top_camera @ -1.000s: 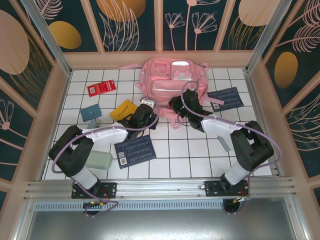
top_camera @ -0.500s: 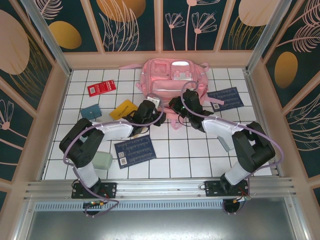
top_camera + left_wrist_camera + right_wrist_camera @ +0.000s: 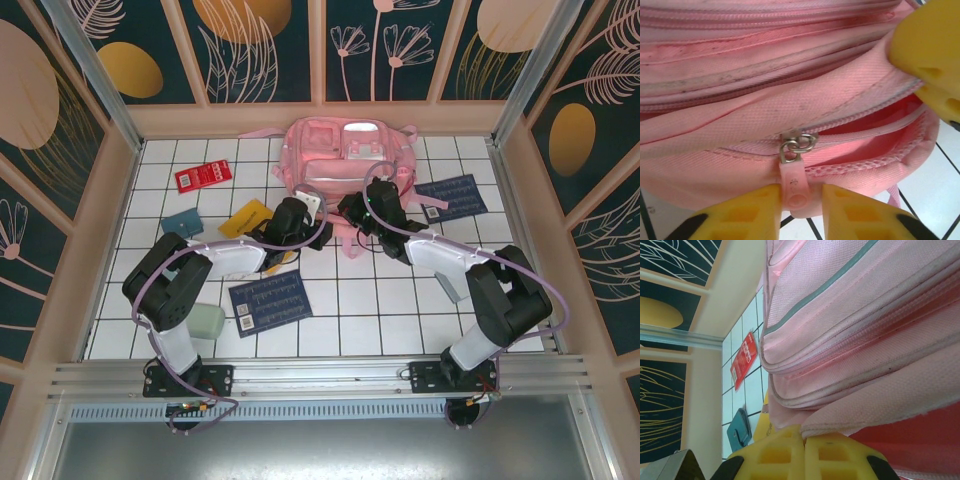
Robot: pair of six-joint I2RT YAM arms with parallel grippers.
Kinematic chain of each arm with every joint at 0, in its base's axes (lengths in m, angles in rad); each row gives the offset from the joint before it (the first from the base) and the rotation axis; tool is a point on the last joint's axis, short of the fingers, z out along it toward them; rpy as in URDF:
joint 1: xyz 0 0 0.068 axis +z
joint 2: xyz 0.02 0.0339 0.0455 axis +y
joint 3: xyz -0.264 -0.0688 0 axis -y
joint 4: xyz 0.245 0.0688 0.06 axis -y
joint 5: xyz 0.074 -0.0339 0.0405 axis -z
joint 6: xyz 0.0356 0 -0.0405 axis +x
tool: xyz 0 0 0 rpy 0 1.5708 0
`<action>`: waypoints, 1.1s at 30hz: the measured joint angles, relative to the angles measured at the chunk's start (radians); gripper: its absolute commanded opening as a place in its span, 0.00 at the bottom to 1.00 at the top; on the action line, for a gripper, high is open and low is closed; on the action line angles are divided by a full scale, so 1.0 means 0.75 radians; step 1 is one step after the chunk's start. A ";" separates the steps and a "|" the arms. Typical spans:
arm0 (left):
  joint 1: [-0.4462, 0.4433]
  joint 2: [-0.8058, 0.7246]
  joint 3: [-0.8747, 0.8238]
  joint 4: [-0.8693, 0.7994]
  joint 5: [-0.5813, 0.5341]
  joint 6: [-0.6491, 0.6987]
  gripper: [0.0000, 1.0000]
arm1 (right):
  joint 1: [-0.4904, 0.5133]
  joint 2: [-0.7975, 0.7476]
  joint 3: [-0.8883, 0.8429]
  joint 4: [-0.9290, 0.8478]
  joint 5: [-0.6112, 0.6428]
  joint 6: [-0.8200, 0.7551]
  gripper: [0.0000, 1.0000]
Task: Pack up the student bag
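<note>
The left gripper (image 3: 801, 194) stands slightly apart around the zipper pull (image 3: 792, 181), the right gripper (image 3: 803, 439) is pressed together on a fabric edge of the bag (image 3: 345, 150), which lies at the far middle of the table (image 3: 380, 300).

Pink student bag (image 3: 345, 150), white gridded table (image 3: 380, 300)

Lit brightly and evenly from overhead, faint shadows only on the counter (image 3: 360, 300). Looked sharp from above, slightly soft close against the bag (image 3: 740, 115).
</note>
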 measured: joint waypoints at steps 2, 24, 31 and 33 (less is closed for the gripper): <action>0.000 0.005 0.001 0.001 0.007 -0.003 0.07 | 0.000 0.000 -0.001 -0.001 0.000 0.000 0.00; 0.115 -0.020 -0.011 -0.059 -0.011 0.003 0.00 | -0.025 -0.135 -0.060 -0.019 0.002 -0.035 0.00; 0.162 -0.049 -0.004 -0.139 -0.068 0.014 0.00 | -0.025 -0.157 -0.079 -0.021 0.002 -0.041 0.00; 0.201 -0.030 0.024 -0.169 -0.080 0.012 0.00 | -0.025 -0.180 -0.089 -0.021 0.002 -0.044 0.00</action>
